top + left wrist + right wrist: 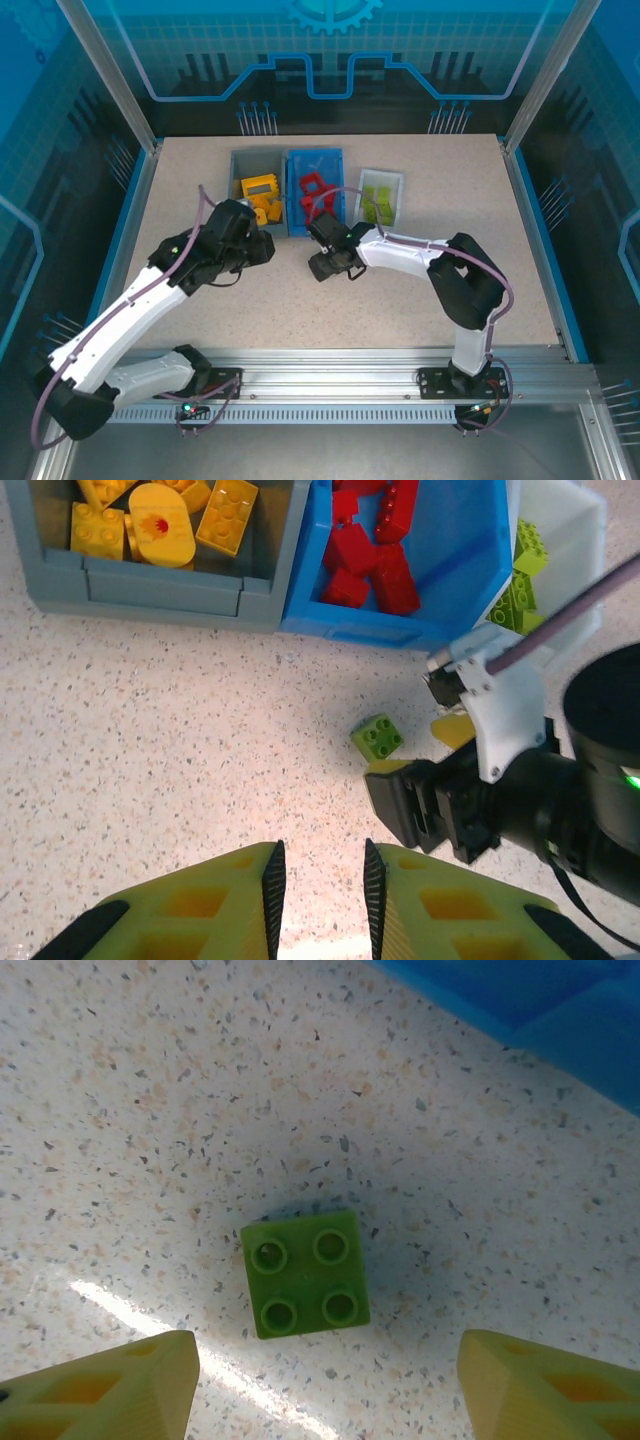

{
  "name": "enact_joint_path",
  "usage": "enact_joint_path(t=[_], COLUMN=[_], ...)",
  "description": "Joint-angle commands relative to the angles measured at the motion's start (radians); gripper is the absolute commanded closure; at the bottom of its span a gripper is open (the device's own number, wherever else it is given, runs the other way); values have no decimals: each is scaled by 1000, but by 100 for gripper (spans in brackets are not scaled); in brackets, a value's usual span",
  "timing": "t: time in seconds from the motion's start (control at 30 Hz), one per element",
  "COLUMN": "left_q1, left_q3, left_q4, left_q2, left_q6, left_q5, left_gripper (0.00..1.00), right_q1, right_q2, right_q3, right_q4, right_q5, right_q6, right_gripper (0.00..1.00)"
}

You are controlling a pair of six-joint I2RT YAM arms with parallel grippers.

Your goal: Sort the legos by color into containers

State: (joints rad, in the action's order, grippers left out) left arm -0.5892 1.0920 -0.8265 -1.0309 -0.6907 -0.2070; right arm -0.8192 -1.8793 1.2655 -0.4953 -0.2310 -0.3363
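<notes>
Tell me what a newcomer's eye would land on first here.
A lone green brick lies studs-up on the speckled table, with the right gripper open directly over it. At the far side, three containers stand in a row, sorted by color: the grey bin holds yellow bricks, the blue bin red bricks, and the white tray green bricks.

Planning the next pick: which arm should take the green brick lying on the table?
Right. The right gripper is open and hangs directly over the green brick, a finger to each side, and the white tray of greens stands toward that arm. The left gripper, also open, sits farther back.
</notes>
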Motion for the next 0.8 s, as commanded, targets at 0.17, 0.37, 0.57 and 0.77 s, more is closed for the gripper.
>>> enact_joint_path(t=[0.17,0.37,0.57,0.77], left_q1=[2,2,2,1], left_q3=[-24,-19,-14,46], left_q4=[-64,-61,-55,-5], left_q2=[98,104,104,66], left_q6=[-58,-53,-41,-10], left_q5=[19,27,37,107], left_gripper=[70,70,70,70], right_q1=[-21,-20,-36,-33], right_q2=[-116,-157,-118,137], right_q3=[97,121,98,28], right_q4=[-62,-64,-42,-85], right_q5=[-3,-28,-64,-153], right_q6=[34,22,4,-55], right_gripper=[42,52,65,68])
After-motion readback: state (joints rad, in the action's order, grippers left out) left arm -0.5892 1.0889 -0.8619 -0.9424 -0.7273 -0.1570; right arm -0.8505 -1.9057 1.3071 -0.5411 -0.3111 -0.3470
